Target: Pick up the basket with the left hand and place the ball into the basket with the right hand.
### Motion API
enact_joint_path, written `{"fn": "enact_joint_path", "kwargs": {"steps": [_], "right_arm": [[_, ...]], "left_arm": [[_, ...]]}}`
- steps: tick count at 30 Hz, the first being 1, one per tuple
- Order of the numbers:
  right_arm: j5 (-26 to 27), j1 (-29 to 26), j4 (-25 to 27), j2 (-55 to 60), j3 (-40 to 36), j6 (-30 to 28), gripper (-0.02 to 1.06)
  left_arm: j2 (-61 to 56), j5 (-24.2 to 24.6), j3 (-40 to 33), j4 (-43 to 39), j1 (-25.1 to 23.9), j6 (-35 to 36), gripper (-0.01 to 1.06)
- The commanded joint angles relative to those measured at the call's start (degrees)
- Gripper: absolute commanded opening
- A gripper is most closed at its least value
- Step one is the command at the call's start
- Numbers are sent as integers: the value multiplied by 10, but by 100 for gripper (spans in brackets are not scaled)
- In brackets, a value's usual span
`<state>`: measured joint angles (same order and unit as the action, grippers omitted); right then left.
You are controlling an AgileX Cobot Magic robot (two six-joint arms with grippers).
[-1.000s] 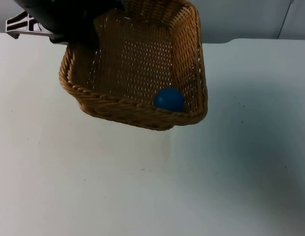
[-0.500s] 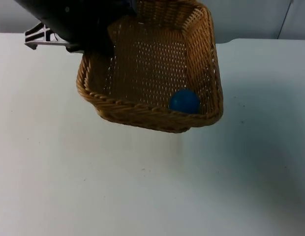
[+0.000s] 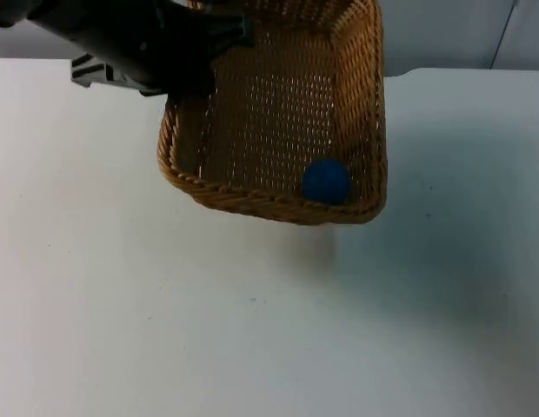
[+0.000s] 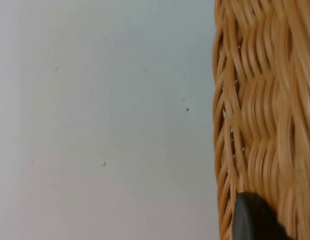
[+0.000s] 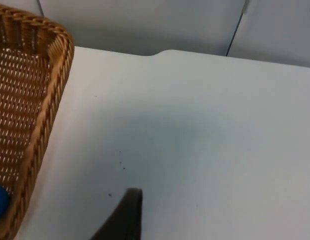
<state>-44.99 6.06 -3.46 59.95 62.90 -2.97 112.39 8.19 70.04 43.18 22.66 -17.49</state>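
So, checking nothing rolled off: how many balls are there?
1: the blue ball lies in the basket, against its near rim, held up by the left gripper.

The top camera looked down and forward across the white surface (image 3: 165, 330) from well above. The left wrist camera sat close against the tan woven wicker basket (image 4: 265, 110) wall. The right wrist camera faced the grey partition wall (image 5: 145, 25), sharing the basket and small blue ball (image 3: 325, 182) with the top view.
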Motion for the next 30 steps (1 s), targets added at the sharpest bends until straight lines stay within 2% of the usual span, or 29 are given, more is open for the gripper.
{"fn": "enact_joint_path", "kwargs": {"steps": [1,5,9,11,30], "right_arm": [[6,-3,-13,5,-1,9,101],[7,-3,-24,14,-1,15,101],[8,-3,-23,30,0,15,101],[8,-3,-23,34,0,15,101],[6,-3,-23,36,0,15,101]], "left_arm": [[5,-25,-20,14,3,48,0],[-1,-47,-73,14,4,50,0],[-28,-118,-143,5,19,44,0],[-33,-126,-152,0,26,44,0],[7,-134,-155,-17,44,59,0]]}}
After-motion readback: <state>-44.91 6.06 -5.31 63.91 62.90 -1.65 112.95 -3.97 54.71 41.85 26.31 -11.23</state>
